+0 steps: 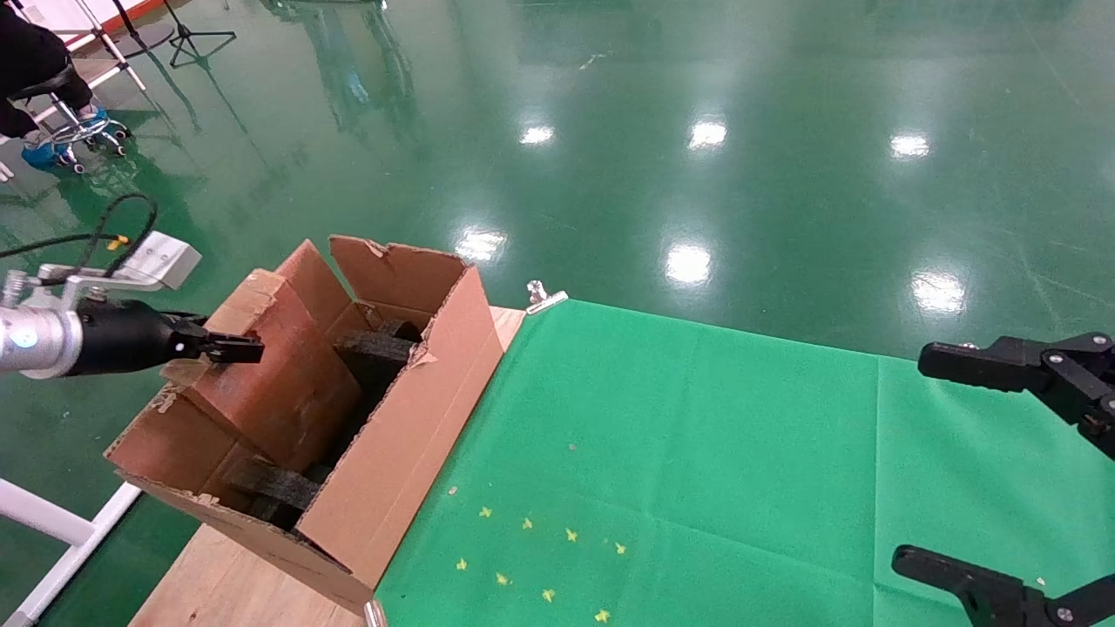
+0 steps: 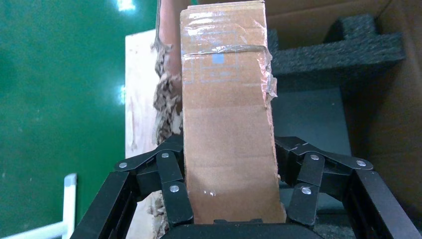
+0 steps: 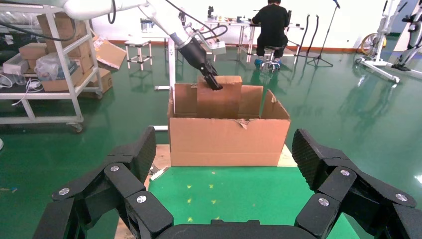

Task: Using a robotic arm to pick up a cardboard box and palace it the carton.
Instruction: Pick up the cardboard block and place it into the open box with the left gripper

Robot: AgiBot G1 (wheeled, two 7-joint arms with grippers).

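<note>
At the left, the left gripper [image 1: 228, 348] pinches the top of the cardboard box [image 1: 279, 366], which stands upright inside the carton [image 1: 409, 453] beside the black foam pieces [image 1: 379, 348], while at the right the right gripper [image 1: 1002, 461] hangs spread wide over the green cloth [image 1: 697, 453].

The right gripper [image 3: 226, 189] is wide open over the green cloth [image 3: 234, 191]. Beyond it, the robotic arm [image 3: 191, 45] holds the cardboard box [image 3: 219, 99] upright inside the carton [image 3: 229, 139].
</note>
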